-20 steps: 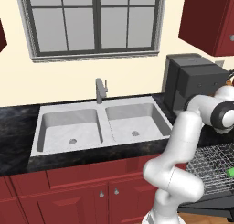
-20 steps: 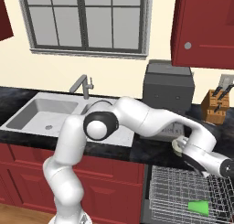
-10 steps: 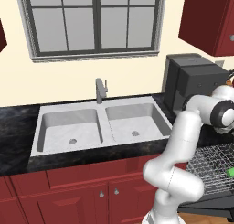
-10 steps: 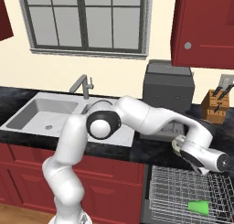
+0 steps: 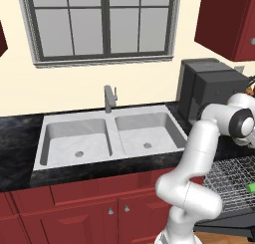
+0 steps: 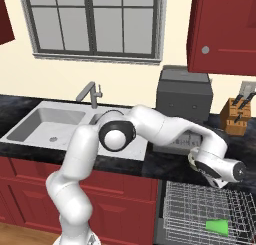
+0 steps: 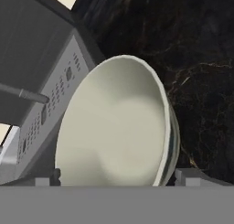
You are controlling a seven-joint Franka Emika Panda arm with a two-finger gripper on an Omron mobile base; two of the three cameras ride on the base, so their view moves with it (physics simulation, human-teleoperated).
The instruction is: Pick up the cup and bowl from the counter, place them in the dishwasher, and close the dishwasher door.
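Observation:
A pale cream bowl [image 7: 114, 131] stands on the black speckled counter [image 7: 192, 58] right in front of the hand, beside the coffee machine. My gripper [image 7: 119, 177] is open, one fingertip on each side of the bowl's near rim, and grips nothing. From the right base view, the gripper [image 6: 198, 162] hangs low over the counter [image 6: 170, 164] with a sliver of the bowl [image 6: 192, 157] beside it. The dishwasher's wire rack [image 6: 200, 209] is pulled out below, and a green cup [image 6: 217, 226] lies in it. The cup [image 5: 251, 187] and rack [image 5: 226, 181] also sit at the right edge of the left base view.
The dark grey coffee machine [image 6: 184, 96] stands just behind the bowl, close to the hand. A wooden knife block [image 6: 236, 116] is at the back right. The steel double sink [image 5: 107, 138] with its tap lies to the left. Red upper cabinets [image 6: 225, 34] hang overhead.
The hand has eased slightly toward the bowl. The jaws stay open, and the cup lies still in the rack.

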